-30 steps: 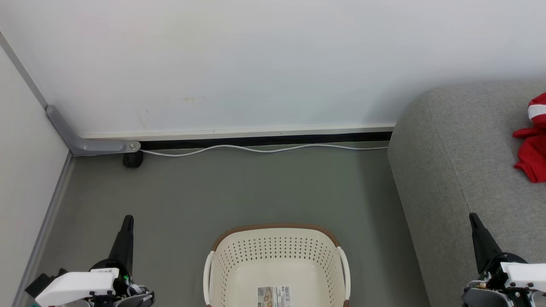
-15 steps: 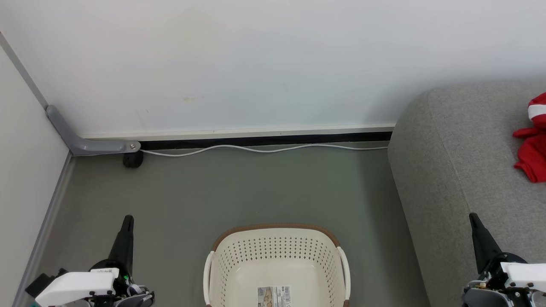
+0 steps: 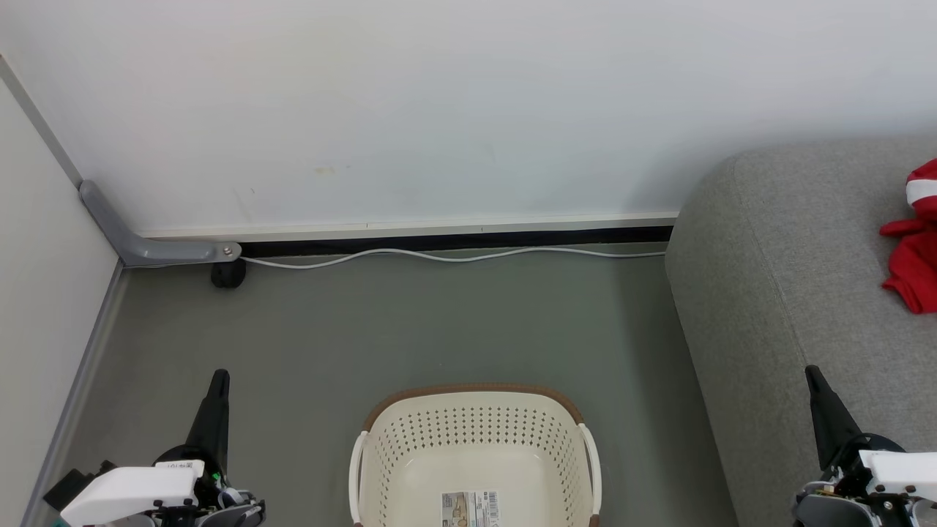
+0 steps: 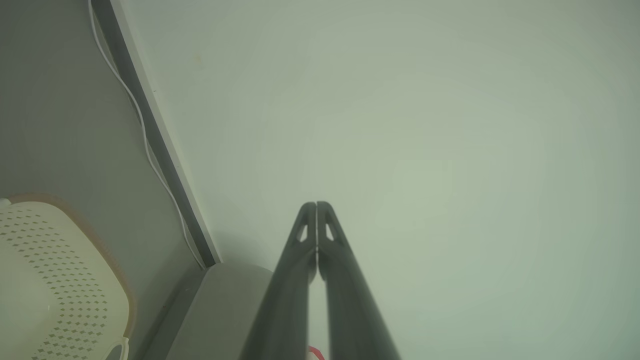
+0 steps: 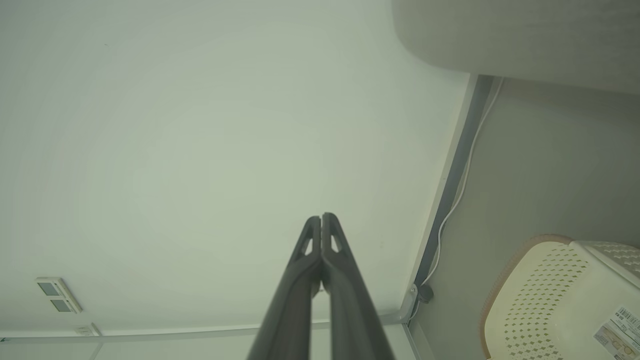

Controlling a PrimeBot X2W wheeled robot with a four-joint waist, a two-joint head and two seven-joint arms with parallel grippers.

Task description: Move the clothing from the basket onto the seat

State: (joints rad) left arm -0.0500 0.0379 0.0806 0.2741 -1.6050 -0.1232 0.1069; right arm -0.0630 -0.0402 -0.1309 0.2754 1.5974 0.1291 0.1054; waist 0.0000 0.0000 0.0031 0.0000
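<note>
The clothing [image 3: 915,245] lies on the seat [image 3: 790,293] at the far right, well apart from the basket [image 3: 476,428]; the picture's right edge cuts it off, so its full shape cannot be made out. The basket stands on the grey floor [image 3: 439,322] near the robot, its near part cut off, with the paper label [image 3: 470,507] showing on its bare bottom. A strip of floor lies between the basket and the seat's rounded left end. Along the far wall [image 3: 439,110] runs a white cable [image 3: 454,256], ending left by a grey bracket [image 3: 146,249] and a black wheel [image 3: 228,274]. The left hand [image 3: 219,376] and right hand [image 3: 809,371] hang either side of the basket, fingers pressed together, holding nothing.
</note>
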